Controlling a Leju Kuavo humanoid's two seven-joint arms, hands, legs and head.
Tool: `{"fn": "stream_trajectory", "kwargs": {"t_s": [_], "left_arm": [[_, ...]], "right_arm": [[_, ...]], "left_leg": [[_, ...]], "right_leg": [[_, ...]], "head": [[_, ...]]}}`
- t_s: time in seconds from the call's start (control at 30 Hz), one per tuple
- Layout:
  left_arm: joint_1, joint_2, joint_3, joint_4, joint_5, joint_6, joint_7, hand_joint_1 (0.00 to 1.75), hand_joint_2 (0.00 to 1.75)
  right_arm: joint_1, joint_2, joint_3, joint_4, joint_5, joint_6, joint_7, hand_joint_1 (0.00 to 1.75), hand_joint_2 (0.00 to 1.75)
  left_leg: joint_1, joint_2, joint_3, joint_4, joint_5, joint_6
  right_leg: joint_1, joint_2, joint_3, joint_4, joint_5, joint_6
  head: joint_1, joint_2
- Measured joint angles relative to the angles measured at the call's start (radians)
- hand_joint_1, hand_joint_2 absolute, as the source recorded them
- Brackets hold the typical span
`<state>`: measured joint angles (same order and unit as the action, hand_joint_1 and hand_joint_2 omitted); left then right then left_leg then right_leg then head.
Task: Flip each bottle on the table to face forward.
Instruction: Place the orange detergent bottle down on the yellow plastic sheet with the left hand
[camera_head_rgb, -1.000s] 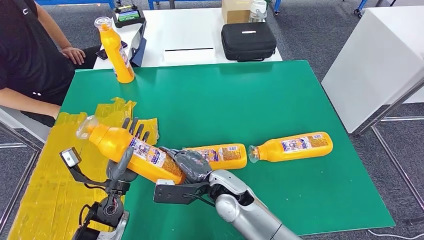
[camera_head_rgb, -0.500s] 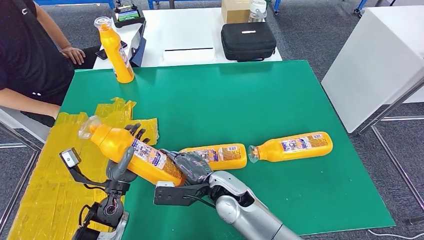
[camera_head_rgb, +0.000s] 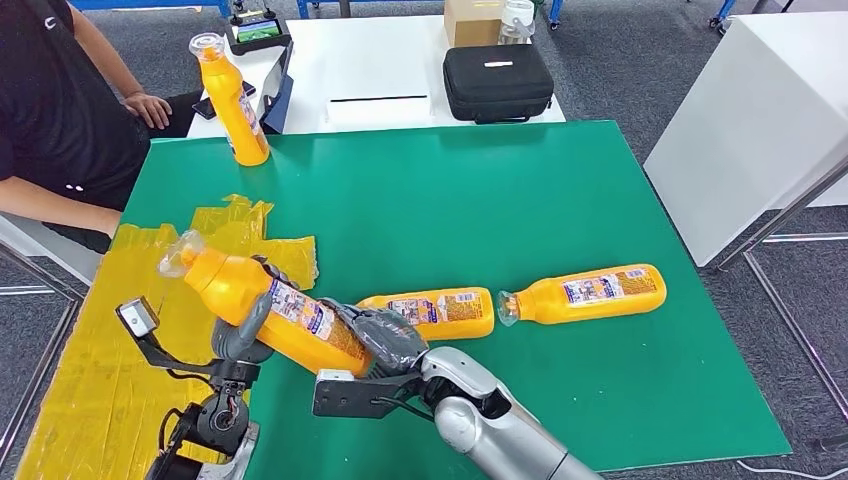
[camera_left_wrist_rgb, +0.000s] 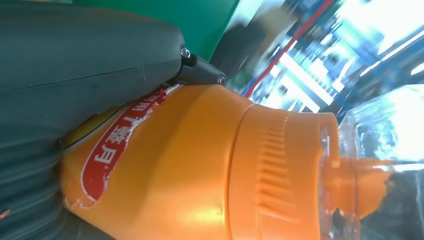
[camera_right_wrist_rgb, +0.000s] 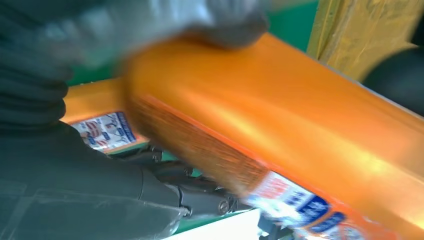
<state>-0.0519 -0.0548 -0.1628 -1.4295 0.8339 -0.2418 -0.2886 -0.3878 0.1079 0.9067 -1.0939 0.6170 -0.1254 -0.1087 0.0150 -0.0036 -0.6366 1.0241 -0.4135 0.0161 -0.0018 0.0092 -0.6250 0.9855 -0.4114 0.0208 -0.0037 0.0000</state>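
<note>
**Orange bottle held in left hand, right hand letting go, above green worktop**

Surroundings: crumpled yellow plastic sheet (camera_head_rgb: 95, 330) on the left of the green worktop (camera_head_rgb: 470, 200); seated person (camera_head_rgb: 50, 110) beyond the left corner; black case (camera_head_rgb: 497, 82) on the white table behind.

Held orange bottle (camera_head_rgb: 265, 305): tilted, clear cap toward the far left, printed label up. Left hand (camera_head_rgb: 240, 335) fingers wrapped around the body; right hand (camera_head_rgb: 385, 335) letting go of the base.

Two orange bottles (camera_head_rgb: 435, 311) (camera_head_rgb: 590, 292) lying flat just right of the hands; upright bottle (camera_head_rgb: 230, 100) at the far left corner.

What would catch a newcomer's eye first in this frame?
The orange bottle held tilted above the green table near its front left, gripped by the left hand as the right hand lets go. Next, two more orange bottles lie on their sides to the right, one by the right hand and one farther right, while a fourth stands upright at the far left corner.
</note>
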Motion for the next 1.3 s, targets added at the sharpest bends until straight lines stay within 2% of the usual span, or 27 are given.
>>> {"fn": "stream_trajectory", "kwargs": {"t_s": [0.1, 0.2, 0.37, 0.43, 0.53, 0.83, 0.9, 1.0, 1.07, 1.13, 1.2, 1.3], "left_arm": [[-0.006, 0.000, 0.025, -0.026, -0.210, 0.136, -0.102, 1.75, 1.75], [-0.011, 0.004, 0.062, -0.075, -0.500, 0.363, -0.205, 1.75, 1.75], [0.000, 0.018, 0.111, -0.160, -0.978, 0.802, -0.338, 1.75, 1.75], [0.008, 0.021, 0.143, -0.184, -1.167, 0.900, -0.369, 1.75, 1.75], [0.021, 0.014, 0.205, -0.206, -1.352, 0.935, -0.389, 1.75, 1.75], [0.036, -0.001, 0.275, -0.225, -1.389, 0.942, -0.394, 1.75, 1.75], [0.036, -0.017, 0.298, -0.228, -1.502, 0.942, -0.401, 1.75, 1.75], [0.038, -0.049, 0.350, -0.225, -1.780, 0.942, -0.398, 1.75, 1.75], [0.036, -0.058, 0.363, -0.192, -1.907, 0.941, -0.342, 1.75, 1.75], [0.019, -0.052, 0.344, -0.111, -1.969, 0.931, -0.222, 1.75, 1.75], [-0.007, -0.034, 0.298, -0.006, -1.964, 0.916, -0.100, 1.75, 1.75], [-0.035, -0.005, 0.221, 0.117, -1.916, 0.902, -0.034, 1.75, 1.75]], "right_arm": [[0.027, -0.018, -0.034, -0.034, -0.022, -0.058, -0.003, 0.00, 0.00], [0.052, -0.053, -0.103, -0.113, -0.053, -0.110, -0.015, 0.00, 0.00], [0.079, -0.122, -0.232, -0.251, -0.075, -0.146, -0.059, 0.00, 0.00], [0.084, -0.147, -0.268, -0.291, -0.090, -0.150, -0.074, 0.00, 0.00], [0.085, -0.176, -0.308, -0.332, -0.107, -0.153, -0.085, 0.00, 0.00], [0.086, -0.210, -0.342, -0.381, -0.113, -0.155, -0.093, 0.00, 0.00], [0.088, -0.217, -0.342, -0.383, -0.122, -0.163, -0.099, 0.00, 0.00], [0.099, -0.238, -0.349, -0.386, -0.142, -0.177, -0.111, 0.00, 0.00], [0.108, -0.255, -0.356, -0.389, -0.143, -0.169, -0.107, 0.00, 0.87], [0.111, -0.269, -0.358, -0.389, -0.133, -0.135, -0.093, 0.00, 1.75], [0.110, -0.279, -0.357, -0.388, -0.120, -0.096, -0.078, 0.00, 1.75], [0.109, -0.286, -0.357, -0.386, -0.106, -0.072, -0.070, 0.00, 1.75]], "left_leg": [[0.000, 0.000, 0.000, 0.000, 0.000, 0.000], [0.000, 0.000, -0.001, 0.000, 0.000, 0.000], [-0.001, -0.001, -0.001, 0.000, 0.000, 0.000], [-0.001, -0.001, -0.001, 0.000, 0.000, 0.000], [-0.001, 0.000, -0.001, 0.000, 0.000, 0.000], [0.000, 0.000, -0.001, 0.000, 0.000, 0.000], [0.000, 0.000, -0.001, 0.000, 0.000, 0.000], [-0.001, -0.001, -0.001, 0.000, 0.000, 0.000], [-0.002, -0.001, -0.002, 0.000, 0.000, 0.001], [-0.003, -0.001, -0.001, 0.000, 0.000, 0.001], [-0.003, -0.001, -0.002, 0.000, 0.000, 0.001], [-0.002, -0.001, -0.002, 0.000, 0.001, 0.001]], "right_leg": [[0.000, 0.000, 0.000, 0.000, 0.000, 0.000], [0.000, 0.000, 0.000, 0.000, 0.000, 0.000], [-0.001, 0.000, 0.000, 0.000, 0.000, 0.000], [-0.001, -0.001, 0.000, 0.000, 0.000, 0.000], [-0.001, -0.001, 0.000, 0.000, 0.000, 0.000], [-0.001, -0.001, 0.000, 0.000, 0.000, 0.000], [-0.001, -0.001, 0.000, 0.000, 0.000, 0.000], [-0.001, -0.001, 0.000, 0.000, 0.000, 0.000], [-0.002, -0.001, 0.000, 0.000, 0.000, 0.001], [-0.003, -0.001, 0.000, 0.000, 0.000, 0.001], [-0.003, -0.001, 0.000, 0.000, 0.000, 0.001], [-0.002, -0.001, 0.000, 0.000, 0.001, 0.000]], "head": [[0.000, 0.000], [0.000, 0.000], [0.000, 0.000], [0.000, 0.000], [0.000, 0.000], [0.000, 0.000], [0.000, 0.000], [0.000, 0.000], [0.000, 0.000], [0.000, 0.000], [0.000, 0.000], [0.000, 0.000]]}}
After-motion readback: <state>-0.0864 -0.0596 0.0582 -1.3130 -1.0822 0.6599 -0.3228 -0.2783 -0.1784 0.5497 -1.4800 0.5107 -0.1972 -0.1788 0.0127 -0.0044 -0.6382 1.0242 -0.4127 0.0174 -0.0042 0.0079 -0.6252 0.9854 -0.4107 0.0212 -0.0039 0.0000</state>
